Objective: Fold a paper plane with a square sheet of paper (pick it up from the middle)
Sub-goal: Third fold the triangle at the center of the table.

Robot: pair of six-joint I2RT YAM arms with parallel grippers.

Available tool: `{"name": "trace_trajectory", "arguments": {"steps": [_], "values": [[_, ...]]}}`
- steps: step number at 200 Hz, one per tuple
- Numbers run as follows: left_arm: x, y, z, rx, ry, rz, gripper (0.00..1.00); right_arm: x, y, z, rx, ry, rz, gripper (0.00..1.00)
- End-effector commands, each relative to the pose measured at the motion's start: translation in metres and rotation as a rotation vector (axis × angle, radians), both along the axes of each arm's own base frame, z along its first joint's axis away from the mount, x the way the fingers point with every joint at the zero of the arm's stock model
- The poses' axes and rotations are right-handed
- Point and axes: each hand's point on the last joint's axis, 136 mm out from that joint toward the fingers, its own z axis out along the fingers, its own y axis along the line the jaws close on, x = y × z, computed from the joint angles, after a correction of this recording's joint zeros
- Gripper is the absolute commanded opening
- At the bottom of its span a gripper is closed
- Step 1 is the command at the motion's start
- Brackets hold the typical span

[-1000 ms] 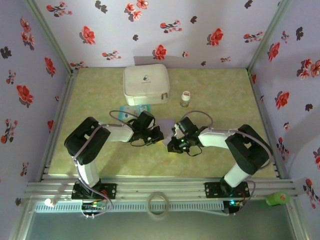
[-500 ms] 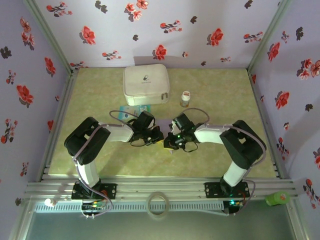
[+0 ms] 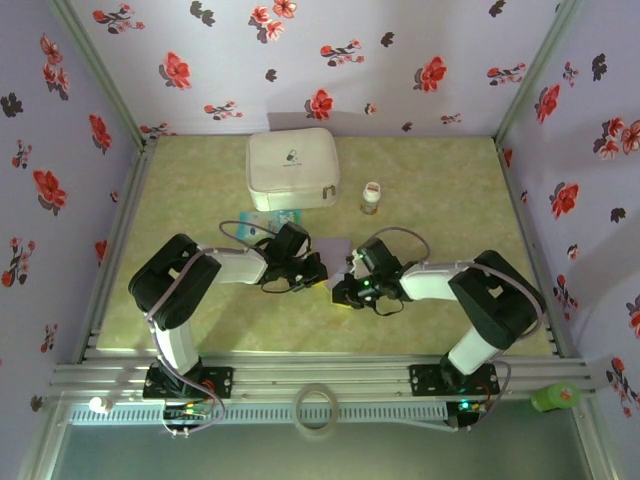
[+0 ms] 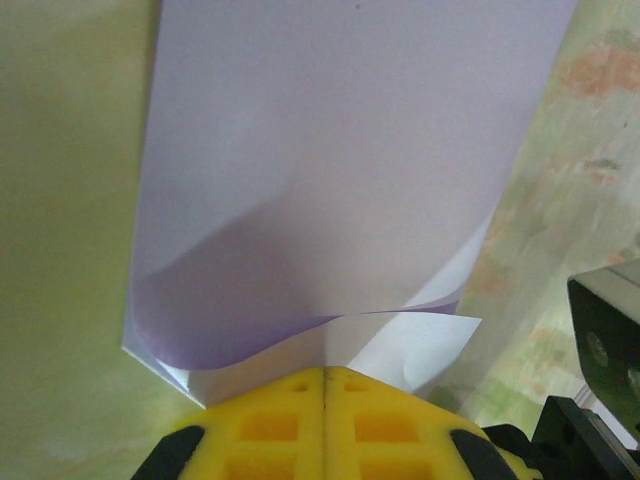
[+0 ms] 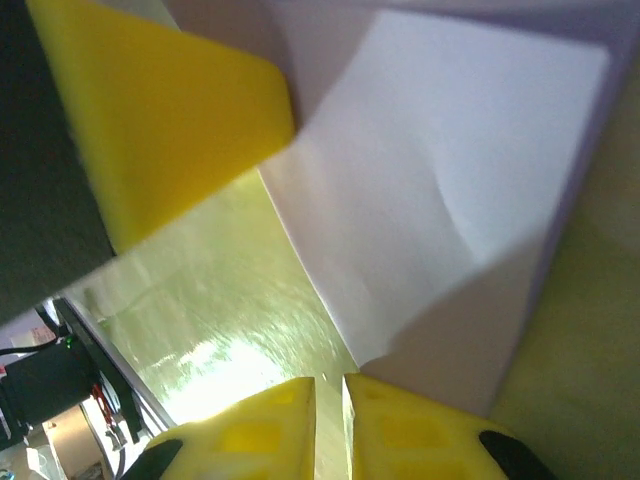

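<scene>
Two layers of the folded square sheet of paper [image 4: 340, 180] sit pinched in your left gripper [image 4: 325, 378], jaws fully closed, mid-table [image 3: 450, 190]. Your right gripper [image 5: 328, 390] shows a thin slit at the paper's corner; its grip is unclear.

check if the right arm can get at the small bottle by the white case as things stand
Probably yes: the small bottle stands alone on bare mat just beyond the right gripper, with nothing between them. The white case sits apart from it, out of the way.
</scene>
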Motion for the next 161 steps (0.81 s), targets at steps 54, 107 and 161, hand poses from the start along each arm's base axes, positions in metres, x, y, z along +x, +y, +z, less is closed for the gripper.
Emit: {"name": "trace_trajectory", "arguments": {"steps": [54, 107, 161], "values": [[-0.013, 0.026, -0.033, 0.125, 0.060, 0.041, 0.00, -0.024, -0.023, 0.014, -0.055, 0.025, -0.015, 0.14], [-0.014, 0.031, -0.030, 0.120, 0.041, 0.123, 0.00, 0.012, -0.009, 0.044, -0.035, -0.024, -0.136, 0.03], [-0.016, 0.033, -0.029, 0.112, 0.035, 0.150, 0.00, 0.028, 0.000, 0.025, -0.070, 0.000, -0.150, 0.00]]}}
